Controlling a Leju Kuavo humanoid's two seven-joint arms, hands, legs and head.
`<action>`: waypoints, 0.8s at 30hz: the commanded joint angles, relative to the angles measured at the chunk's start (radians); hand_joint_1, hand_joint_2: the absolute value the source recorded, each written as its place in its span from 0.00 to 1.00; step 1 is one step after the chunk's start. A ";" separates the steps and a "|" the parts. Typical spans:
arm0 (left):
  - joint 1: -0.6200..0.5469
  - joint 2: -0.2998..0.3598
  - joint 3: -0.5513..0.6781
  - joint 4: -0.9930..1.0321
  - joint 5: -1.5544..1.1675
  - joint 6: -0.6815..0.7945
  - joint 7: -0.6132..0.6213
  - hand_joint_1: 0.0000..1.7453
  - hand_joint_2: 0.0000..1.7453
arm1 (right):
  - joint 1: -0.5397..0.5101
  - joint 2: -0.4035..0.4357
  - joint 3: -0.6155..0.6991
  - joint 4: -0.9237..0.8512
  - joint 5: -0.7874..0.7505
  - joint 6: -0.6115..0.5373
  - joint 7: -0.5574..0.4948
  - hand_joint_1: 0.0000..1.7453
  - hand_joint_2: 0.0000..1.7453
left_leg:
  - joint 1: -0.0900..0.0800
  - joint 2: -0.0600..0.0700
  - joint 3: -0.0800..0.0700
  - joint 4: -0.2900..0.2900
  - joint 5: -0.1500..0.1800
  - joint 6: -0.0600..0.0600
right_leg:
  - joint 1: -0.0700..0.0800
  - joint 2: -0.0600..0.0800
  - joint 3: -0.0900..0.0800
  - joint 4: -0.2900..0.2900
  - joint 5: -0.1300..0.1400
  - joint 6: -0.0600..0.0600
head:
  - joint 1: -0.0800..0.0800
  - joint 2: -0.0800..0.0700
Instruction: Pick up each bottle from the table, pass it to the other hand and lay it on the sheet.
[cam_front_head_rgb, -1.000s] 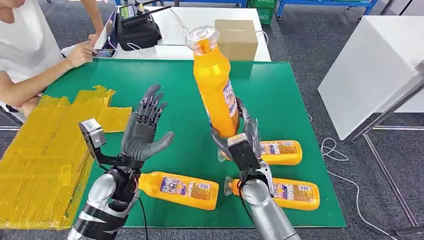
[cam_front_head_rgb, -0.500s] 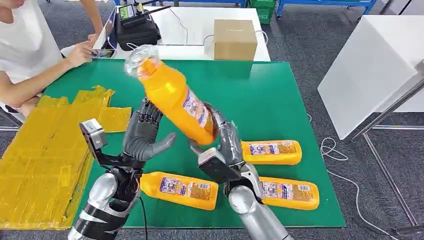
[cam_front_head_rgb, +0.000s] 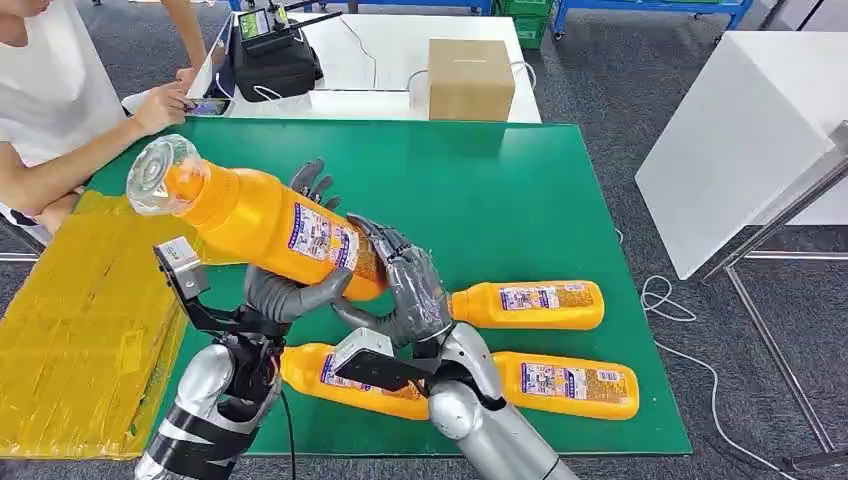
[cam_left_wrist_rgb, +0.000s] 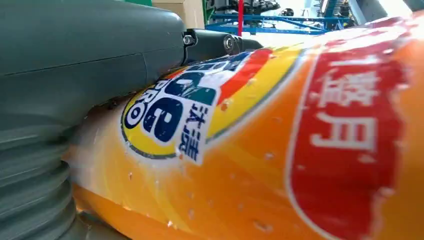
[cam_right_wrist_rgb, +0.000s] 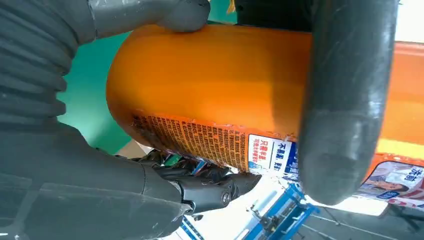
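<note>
My right hand (cam_front_head_rgb: 400, 285) gripped the raised bottle (cam_front_head_rgb: 255, 225) at its base end. The bottle's long axis ran toward the table's left edge, across my left hand (cam_front_head_rgb: 290, 285), whose fingers lay spread against it, not closed.

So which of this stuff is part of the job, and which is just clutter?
Job: held bottle, in right hand and against left hand; three bottles on the mat; yellow sheet.

Clutter: cardboard box, black device, phone, cable.
</note>
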 joint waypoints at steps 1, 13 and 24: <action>-0.056 0.008 0.005 0.084 0.037 -0.003 -0.009 0.00 1.00 | -0.063 -0.047 0.222 0.029 0.054 0.034 -0.013 1.00 1.00 | 0.001 0.001 0.005 0.000 -0.002 -0.003 | 0.001 0.000 0.005 -0.001 -0.001 -0.001 | 0.000 0.000; 0.018 -0.059 0.111 -0.060 0.106 0.211 -0.084 1.00 1.00 | -0.042 -0.067 0.195 0.019 0.015 -0.011 0.026 1.00 1.00 | 0.001 -0.001 0.003 0.000 -0.002 -0.002 | 0.001 -0.002 -0.002 -0.002 -0.001 -0.001 | 0.000 0.000; 0.089 -0.072 0.150 -0.113 0.113 0.313 -0.109 1.00 1.00 | 0.077 -0.116 0.056 -0.156 -0.054 -0.060 0.030 1.00 1.00 | 0.001 -0.003 0.005 -0.001 -0.002 -0.003 | 0.001 -0.004 0.000 -0.002 -0.002 -0.001 | 0.000 0.000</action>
